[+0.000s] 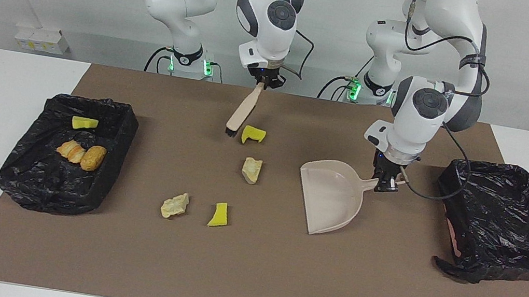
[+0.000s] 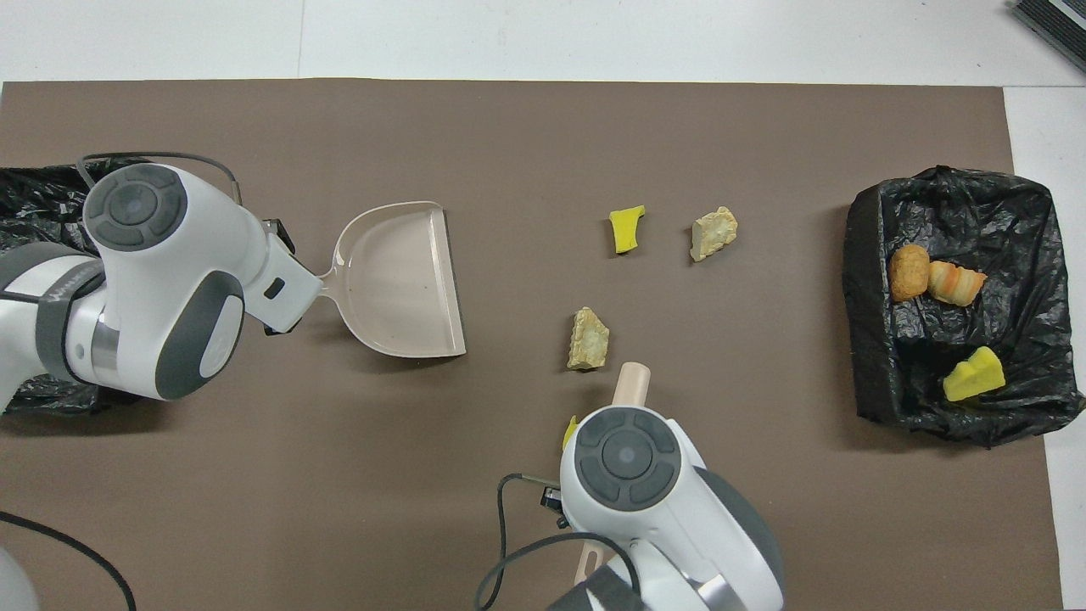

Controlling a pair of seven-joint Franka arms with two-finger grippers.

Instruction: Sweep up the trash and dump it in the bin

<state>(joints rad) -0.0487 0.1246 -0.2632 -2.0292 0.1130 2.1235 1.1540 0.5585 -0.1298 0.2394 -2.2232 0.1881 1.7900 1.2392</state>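
We grip the dustpan (image 1: 333, 198) in our left pincer (image 1: 386, 180) and the brush (image 1: 242, 112) in our right pincer (image 1: 265, 80), four scraps (image 1: 251, 169) lying between.

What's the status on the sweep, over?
Right gripper shut on brush, raised. Left gripper shut on dustpan, pan empty. Four trash scraps loose on mat, three in bin. Nothing in the way.

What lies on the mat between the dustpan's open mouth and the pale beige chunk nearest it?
Nothing: bare brown mat separates the dustpan from the beige chunk, clearest in the overhead view.
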